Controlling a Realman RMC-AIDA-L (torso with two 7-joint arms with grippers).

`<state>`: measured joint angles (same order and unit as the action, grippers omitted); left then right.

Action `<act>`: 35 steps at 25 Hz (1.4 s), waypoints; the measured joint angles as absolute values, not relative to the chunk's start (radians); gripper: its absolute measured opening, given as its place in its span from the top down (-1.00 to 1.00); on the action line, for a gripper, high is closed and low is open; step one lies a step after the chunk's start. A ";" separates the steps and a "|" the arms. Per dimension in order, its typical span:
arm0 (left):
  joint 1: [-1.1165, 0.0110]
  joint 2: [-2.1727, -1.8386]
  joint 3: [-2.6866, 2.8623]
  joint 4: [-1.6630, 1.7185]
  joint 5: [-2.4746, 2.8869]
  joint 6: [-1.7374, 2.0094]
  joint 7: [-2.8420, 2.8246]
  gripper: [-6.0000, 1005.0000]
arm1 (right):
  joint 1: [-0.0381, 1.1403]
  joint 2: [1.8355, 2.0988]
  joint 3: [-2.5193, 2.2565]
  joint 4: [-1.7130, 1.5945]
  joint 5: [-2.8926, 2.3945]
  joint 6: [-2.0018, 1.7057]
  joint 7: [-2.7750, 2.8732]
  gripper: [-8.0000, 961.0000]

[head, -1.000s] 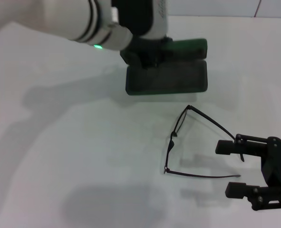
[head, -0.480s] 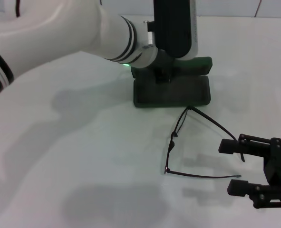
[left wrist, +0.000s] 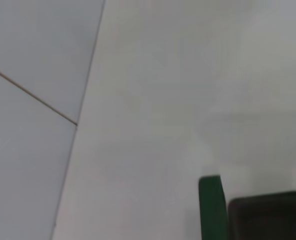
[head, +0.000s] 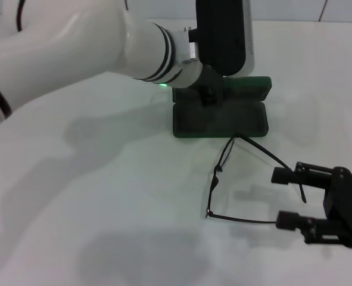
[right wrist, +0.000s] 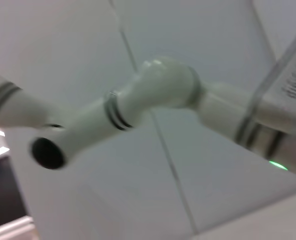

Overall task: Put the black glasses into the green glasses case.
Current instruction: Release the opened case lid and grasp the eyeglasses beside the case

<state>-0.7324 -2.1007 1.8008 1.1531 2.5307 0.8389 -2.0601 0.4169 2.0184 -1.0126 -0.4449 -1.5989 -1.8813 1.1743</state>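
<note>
Beside open green glasses case [head: 220, 118], black glasses [head: 235, 179].

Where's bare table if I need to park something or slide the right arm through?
Bare: the table left of the black glasses and in front of the green glasses case. Crowded: the left gripper over the case, the right gripper at the glasses' arm tips.

dark green case [head: 220, 119], black glasses [head: 223, 173] (thin-framed)
</note>
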 joint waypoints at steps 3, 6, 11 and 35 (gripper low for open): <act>-0.687 -2.099 1.797 1.226 2.529 0.839 -2.061 0.34 | 0.417 2.016 -1.013 -0.469 -1.599 -1.818 1.155 -0.58; -0.614 -2.099 1.772 1.331 2.524 0.839 -2.081 0.11 | 0.420 2.013 -1.018 -0.545 -1.602 -1.773 1.149 -0.58; -0.447 -2.094 1.637 1.559 2.308 0.825 -2.162 -0.16 | 0.458 2.013 -1.036 -0.768 -1.696 -1.689 1.184 -0.58; -0.077 -2.069 1.157 0.518 1.031 1.763 -0.881 0.19 | 1.132 2.028 -1.641 -0.907 -2.344 -1.446 1.543 -0.58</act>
<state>-0.0768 -2.0693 1.1565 0.5179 1.0313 1.7634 -0.8807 1.1324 2.0275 -1.6414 -0.9066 -2.3435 -1.4460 1.5434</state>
